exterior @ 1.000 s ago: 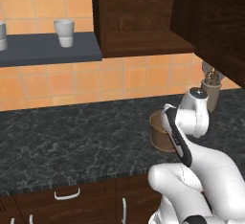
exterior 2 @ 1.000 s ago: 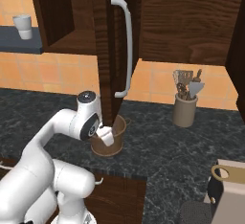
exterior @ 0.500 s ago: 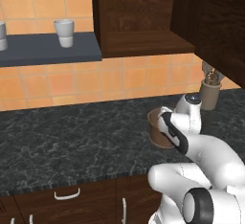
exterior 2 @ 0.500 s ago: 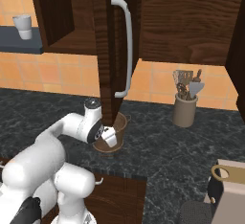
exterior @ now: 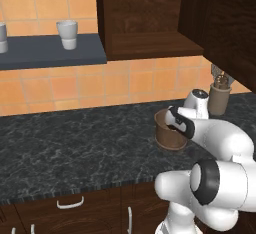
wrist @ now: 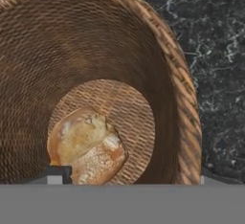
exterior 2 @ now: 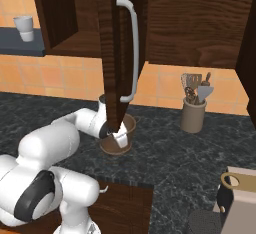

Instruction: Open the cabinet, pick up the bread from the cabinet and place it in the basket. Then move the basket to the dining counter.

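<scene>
The round woven basket stands on the black speckled counter. The bread, a tan bun, lies loose on the basket floor. My gripper reaches down at the rim. It is open, with one fingertip inside beside the bread and the other outside the basket wall. The dark cabinet is open above. Its door with the silver bar handle swings out over the basket. The dining counter is out of view.
A brown utensil pot stands to the right of the basket. A grey shelf with a white cup hangs at the left. Drawers run below the counter edge. A beige object with a round hole sits at front right.
My hand is still at the basket rim, and the arm has folded lower. The basket has shifted a little back on the counter; the cabinet door has not moved.
</scene>
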